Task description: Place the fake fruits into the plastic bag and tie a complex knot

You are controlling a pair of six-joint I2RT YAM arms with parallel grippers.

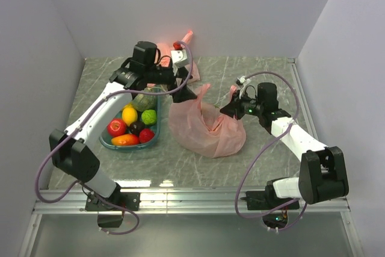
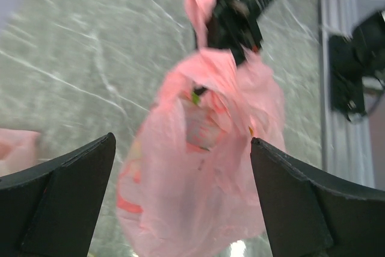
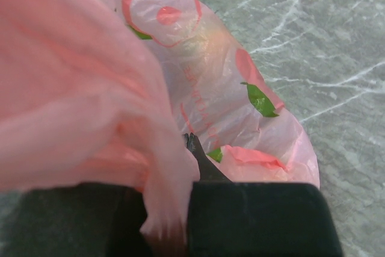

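The salmon-pink plastic bag (image 1: 204, 129) lies bulging at the table's middle, with printed fruit shapes on it (image 3: 162, 13). My right gripper (image 1: 232, 104) is shut on the bag's bunched neck (image 3: 162, 197), its fingertips (image 3: 192, 144) pressed together against the plastic. My left gripper (image 1: 187, 92) hangs open just off the bag's upper left ear (image 1: 203, 91), nothing between its fingers (image 2: 66, 197). The bag (image 2: 204, 167) hangs beyond them in the left wrist view. Fake fruits sit in a teal tray (image 1: 136, 147): lemon (image 1: 129, 114), lime (image 1: 148, 117), red apple (image 1: 116, 127), mango (image 1: 125, 140). No knot is visible.
A paler pink bag with a stiff tail (image 1: 187, 35) lies at the back wall behind the left arm. The tray stands left of the bag, under the left arm's forearm. Side walls close in the table left and right; a metal rail (image 1: 192, 200) runs along the near edge.
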